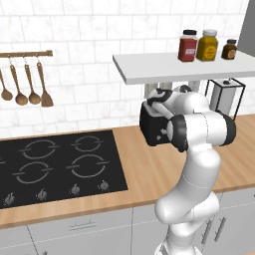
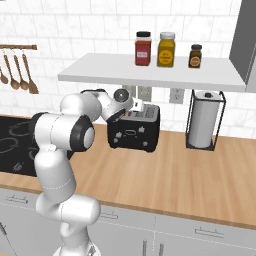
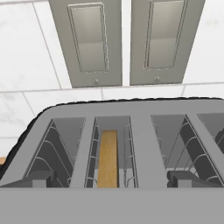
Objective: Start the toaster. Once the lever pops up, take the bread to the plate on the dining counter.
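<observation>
You have the gripper point(image 3: 109, 178) directly over the toaster point(image 2: 134, 131), jaws spread wide apart and holding nothing; in the hand view a dark fingertip stands at each side of the slots. The bread point(image 3: 107, 157) sits down inside the second slot from the left, at 6 o'clock in that view; the other slots hold only wire guides. The toaster stands at the back of the wood worktop point(image 2: 190, 175), under the white shelf point(image 2: 150, 72). Three jars point(image 2: 166, 49) sit on the shelf at 12 o'clock; their labels cannot be read. A paper towel holder point(image 2: 205, 120) stands at 3 o'clock of the toaster, the black hob point(image 1: 55, 167) at 9 o'clock. The worktop's front half lies open.
</observation>
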Robot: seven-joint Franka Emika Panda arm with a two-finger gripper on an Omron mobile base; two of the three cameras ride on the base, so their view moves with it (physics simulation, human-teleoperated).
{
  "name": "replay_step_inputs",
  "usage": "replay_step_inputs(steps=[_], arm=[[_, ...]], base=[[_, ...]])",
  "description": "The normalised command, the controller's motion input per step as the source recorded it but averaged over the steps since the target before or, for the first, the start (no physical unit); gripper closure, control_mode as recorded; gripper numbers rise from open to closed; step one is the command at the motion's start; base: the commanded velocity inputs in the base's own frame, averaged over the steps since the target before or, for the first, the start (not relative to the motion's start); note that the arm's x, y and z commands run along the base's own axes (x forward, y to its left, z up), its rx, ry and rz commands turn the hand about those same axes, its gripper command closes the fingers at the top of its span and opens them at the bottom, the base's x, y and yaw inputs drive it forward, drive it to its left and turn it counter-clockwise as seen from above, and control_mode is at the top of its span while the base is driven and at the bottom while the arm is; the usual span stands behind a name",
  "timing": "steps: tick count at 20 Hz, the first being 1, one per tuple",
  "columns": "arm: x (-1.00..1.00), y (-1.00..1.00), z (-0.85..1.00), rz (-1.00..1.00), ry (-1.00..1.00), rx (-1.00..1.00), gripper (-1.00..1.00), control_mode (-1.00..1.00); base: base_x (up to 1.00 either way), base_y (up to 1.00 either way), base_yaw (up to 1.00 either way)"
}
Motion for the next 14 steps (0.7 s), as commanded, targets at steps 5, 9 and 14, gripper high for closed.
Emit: replay_step_inputs(steps=[5, 9, 14], arm=[[0.0, 0.0, 0.0, 0.0, 0.0, 0.0, -1.0, -1.0], [0.0, 0.0, 0.0, 0.0, 0.0, 0.0, -1.0, -1.0], [0.0, 0.0, 0.0, 0.0, 0.0, 0.0, -1.0, -1.0]], base=[[0.0, 0.0, 0.0], [0.0, 0.0, 0.0], [0.0, 0.0, 0.0]])
